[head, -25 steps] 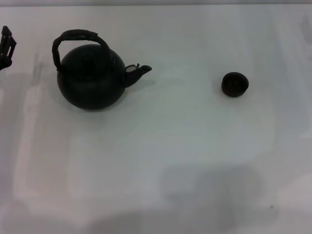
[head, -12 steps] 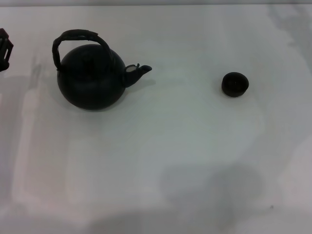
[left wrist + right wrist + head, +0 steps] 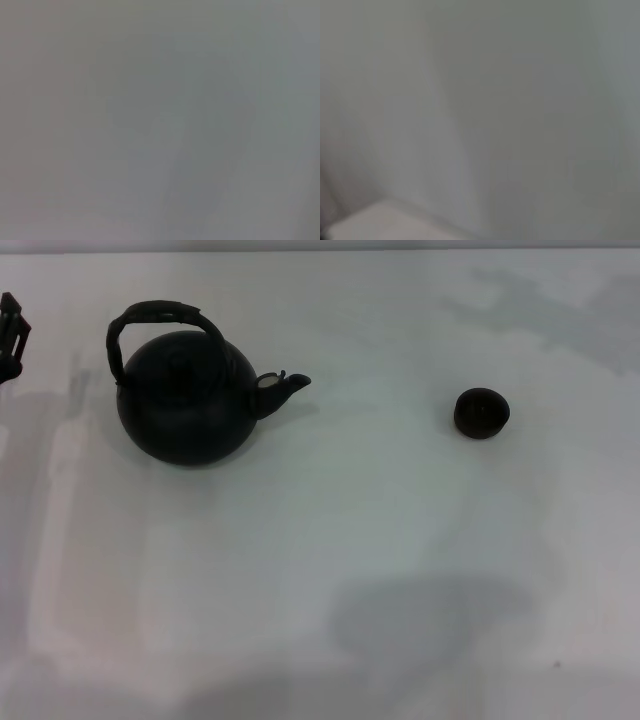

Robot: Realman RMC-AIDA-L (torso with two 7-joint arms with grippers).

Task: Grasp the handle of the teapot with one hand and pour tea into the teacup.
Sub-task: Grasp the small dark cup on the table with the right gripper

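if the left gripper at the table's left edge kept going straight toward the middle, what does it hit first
Probably the large round-bellied black teapot, likely its belly below the rough arched handle. The left gripper is barely in view, so its exact heading and height are unclear.

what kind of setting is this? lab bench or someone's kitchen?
Probably a lab or test bench, not a kitchen. A plain white table holds only a black teapot and a small teacup, set well apart. The left gripper waits at the table's left edge.

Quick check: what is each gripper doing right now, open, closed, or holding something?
Left gripper: only an edge shows at the far left of the head view, apart from the teapot; state cannot be told.
Right gripper: not in view.
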